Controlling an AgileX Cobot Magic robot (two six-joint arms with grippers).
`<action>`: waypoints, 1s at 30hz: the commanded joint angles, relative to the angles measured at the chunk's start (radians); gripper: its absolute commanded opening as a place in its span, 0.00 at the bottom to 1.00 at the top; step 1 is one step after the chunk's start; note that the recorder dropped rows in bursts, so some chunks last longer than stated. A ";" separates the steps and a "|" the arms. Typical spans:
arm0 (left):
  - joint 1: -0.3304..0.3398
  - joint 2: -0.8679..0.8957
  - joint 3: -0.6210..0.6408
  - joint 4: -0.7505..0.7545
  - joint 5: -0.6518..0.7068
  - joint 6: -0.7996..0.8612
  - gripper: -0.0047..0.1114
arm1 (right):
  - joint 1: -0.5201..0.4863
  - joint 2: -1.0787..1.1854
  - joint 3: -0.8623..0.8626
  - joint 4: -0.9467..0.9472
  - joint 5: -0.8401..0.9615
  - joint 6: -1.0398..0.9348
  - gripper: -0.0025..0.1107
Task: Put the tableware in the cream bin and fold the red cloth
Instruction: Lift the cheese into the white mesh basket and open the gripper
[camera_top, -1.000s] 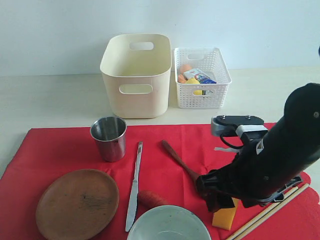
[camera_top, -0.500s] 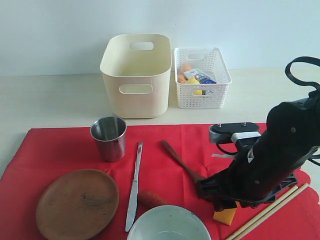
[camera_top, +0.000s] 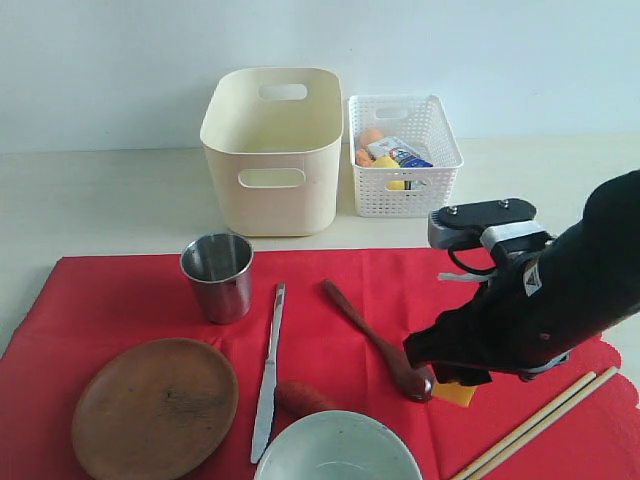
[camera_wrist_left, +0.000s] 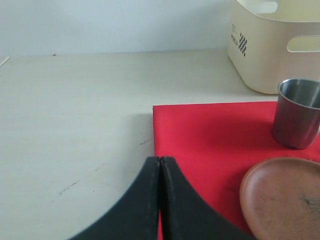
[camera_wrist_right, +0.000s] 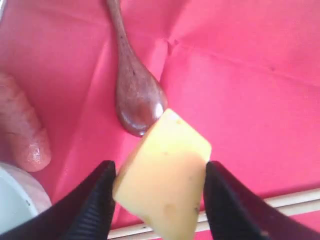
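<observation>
I have the right pincer (camera_wrist_right: 159, 205) clamped on the cheese (camera_wrist_right: 167, 150) above the red cloth (camera_top: 130, 300), left pincer (camera_wrist_left: 160, 167) together, tableware (camera_top: 215, 275) lying on the cloth; next I should carry the cheese to the white basket (camera_top: 400, 195)

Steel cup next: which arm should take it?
Left. The left gripper sits shut and empty at the red cloth edge, with the steel cup in its view; the right gripper is clamped on the cheese.
</observation>
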 joint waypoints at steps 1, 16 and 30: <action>0.000 -0.006 0.002 -0.010 -0.008 0.000 0.04 | 0.001 -0.084 0.001 -0.023 -0.007 -0.013 0.02; 0.000 -0.006 0.002 -0.010 -0.008 0.000 0.04 | -0.001 -0.058 -0.271 -0.079 0.012 -0.052 0.02; 0.000 -0.006 0.002 -0.010 -0.008 0.000 0.04 | -0.193 0.365 -0.759 -0.005 0.072 -0.266 0.02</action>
